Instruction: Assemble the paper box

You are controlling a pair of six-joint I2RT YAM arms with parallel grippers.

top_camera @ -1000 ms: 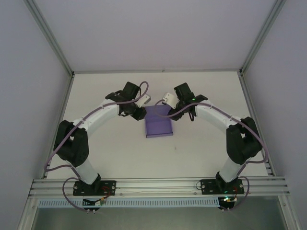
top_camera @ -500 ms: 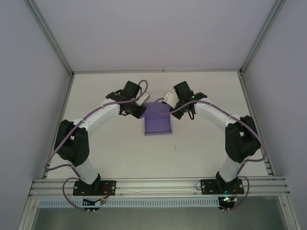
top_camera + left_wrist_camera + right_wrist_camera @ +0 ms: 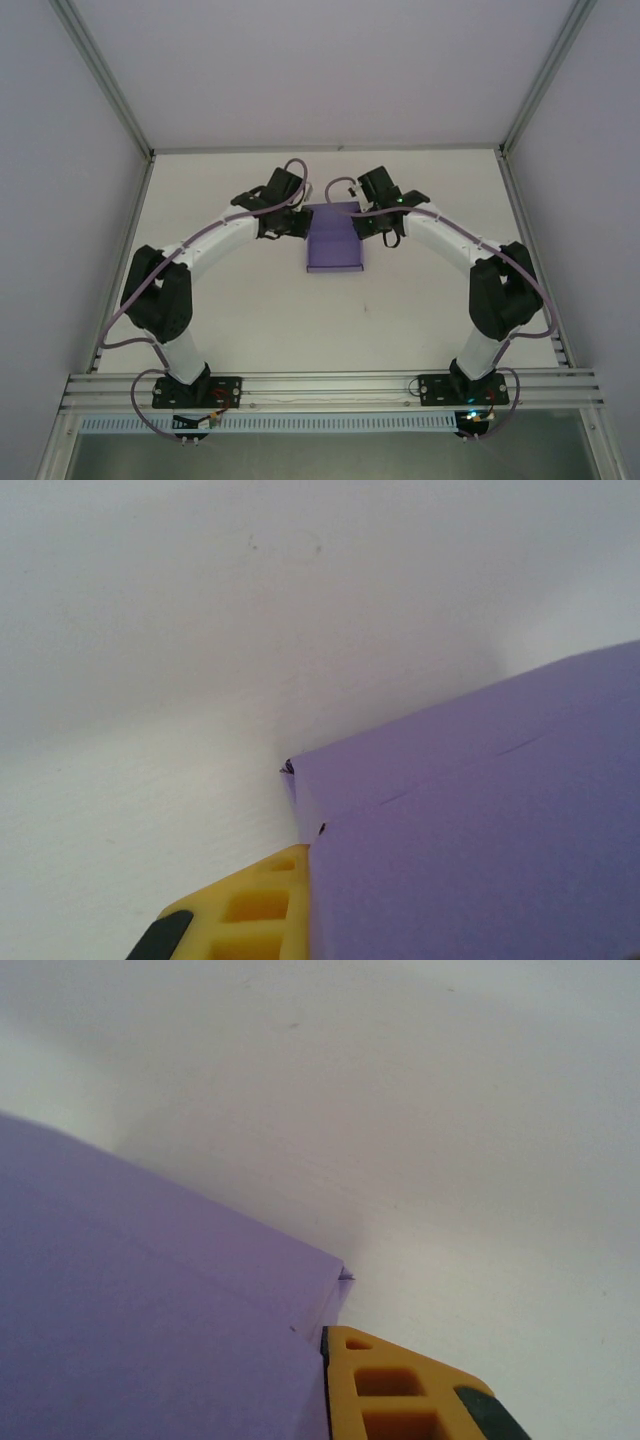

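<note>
Top external view has the lavender-purple thin card paper box (image 3: pixel 333 245) on the white table (image 3: pixel 250 300), far corners pinched by left gripper (image 3: pixel 297 222) and right gripper (image 3: pixel 366 217) (jaws closed on card), probably to fold that edge.

Enclosure: the worktop (image 3: pixel 250 300) is a matt off-white board, flat and level, reaching to the back wall. One small dark speck (image 3: pixel 365 308) sits near its middle; the left wrist view shows two faint marks on the surface farther off.

Walls: back panel (image 3: pixel 320 70), left panel (image 3: pixel 50 250) and right panel (image 3: pixel 600 200) are plain pale grey, unmarked. Aluminium profile posts stand at the left rear corner (image 3: pixel 100 75) and the right rear corner (image 3: pixel 545 75).

Near edge: a slotted aluminium rail (image 3: pixel 330 385) runs the full width, with a perforated strip (image 3: pixel 330 423) just below it.

Light: even and diffuse, with soft shadows only.
</note>
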